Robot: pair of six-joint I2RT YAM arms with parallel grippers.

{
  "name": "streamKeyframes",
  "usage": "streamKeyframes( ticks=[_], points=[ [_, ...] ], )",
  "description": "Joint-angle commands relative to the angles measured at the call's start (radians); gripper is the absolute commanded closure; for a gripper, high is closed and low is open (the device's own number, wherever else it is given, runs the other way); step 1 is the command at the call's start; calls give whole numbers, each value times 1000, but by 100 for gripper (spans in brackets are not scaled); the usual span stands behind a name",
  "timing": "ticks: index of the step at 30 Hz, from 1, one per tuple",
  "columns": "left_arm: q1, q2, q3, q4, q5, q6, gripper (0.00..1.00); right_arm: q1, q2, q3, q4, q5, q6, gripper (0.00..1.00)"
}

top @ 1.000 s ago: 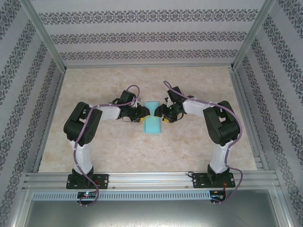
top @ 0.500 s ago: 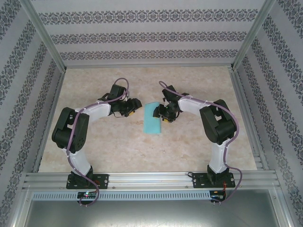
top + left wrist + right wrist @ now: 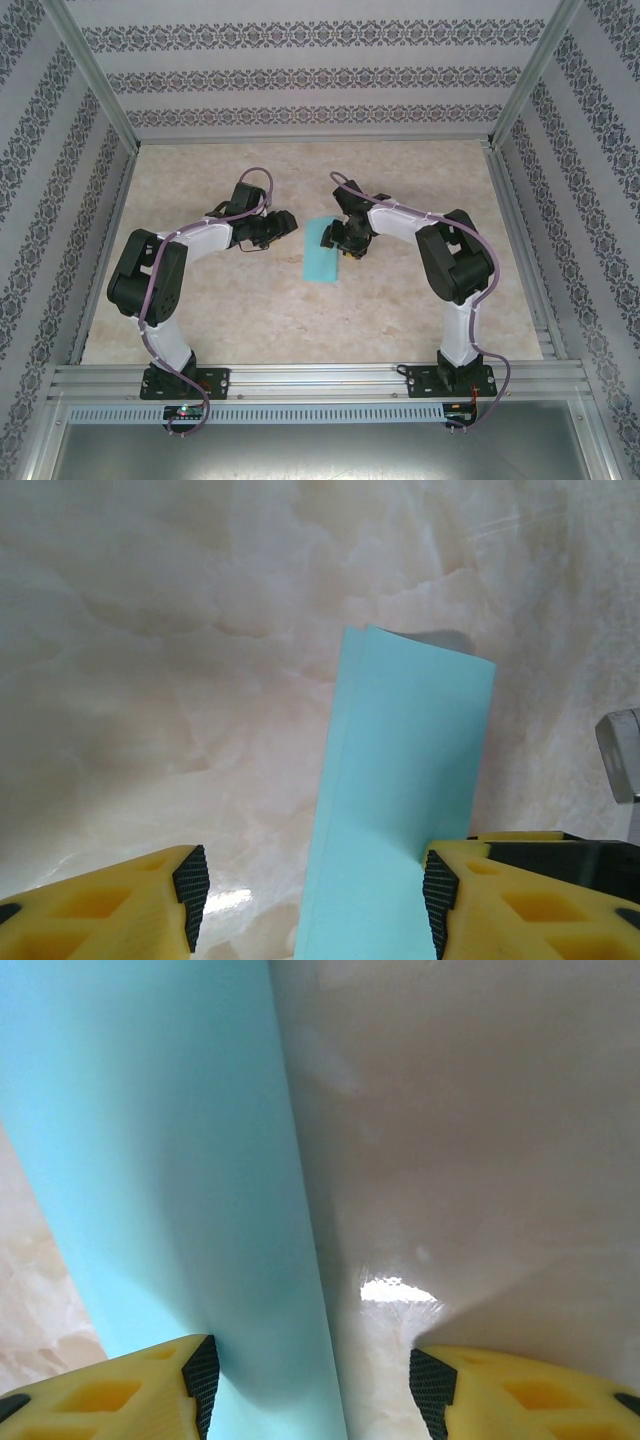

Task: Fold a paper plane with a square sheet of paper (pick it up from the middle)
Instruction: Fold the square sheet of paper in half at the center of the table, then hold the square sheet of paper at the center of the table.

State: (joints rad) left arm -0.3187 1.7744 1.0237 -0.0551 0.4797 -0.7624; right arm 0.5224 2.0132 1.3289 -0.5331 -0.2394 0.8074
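Observation:
The square sheet of paper (image 3: 320,256) lies folded in half as a narrow turquoise rectangle in the middle of the table, slightly slanted. My left gripper (image 3: 288,222) hovers just left of its far end, open; in the left wrist view the paper (image 3: 400,780) runs away between the yellow fingers (image 3: 470,900), its two layers showing at the far edge, and the gripper (image 3: 315,900) grips nothing. My right gripper (image 3: 338,240) is at the paper's far right edge, open. In the right wrist view the paper (image 3: 170,1160) lies under the left finger, and the gripper (image 3: 313,1390) straddles its long edge.
The marble-patterned table (image 3: 250,310) has bare room all round the paper. Aluminium frame posts and patterned walls (image 3: 320,80) close off the back and sides. The metal rail (image 3: 320,380) with both arm bases runs along the near edge.
My left gripper has opened and drawn back leftward off the paper, its elbow swinging out left. The paper has turned slightly askew. My right gripper has turned a little in place.

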Motion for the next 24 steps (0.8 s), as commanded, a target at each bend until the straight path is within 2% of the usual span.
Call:
streamKeyframes(
  ticks=[1, 16, 24],
  points=[
    [6, 28, -6, 47, 43, 29, 39, 21, 165, -48, -66, 136, -21, 40],
    [9, 103, -3, 69, 56, -2, 46, 36, 224, -3, -128, 163, -17, 33],
    [25, 79, -34, 108, 65, -14, 55, 41, 240, 15, -141, 168, -35, 33]
  ],
)
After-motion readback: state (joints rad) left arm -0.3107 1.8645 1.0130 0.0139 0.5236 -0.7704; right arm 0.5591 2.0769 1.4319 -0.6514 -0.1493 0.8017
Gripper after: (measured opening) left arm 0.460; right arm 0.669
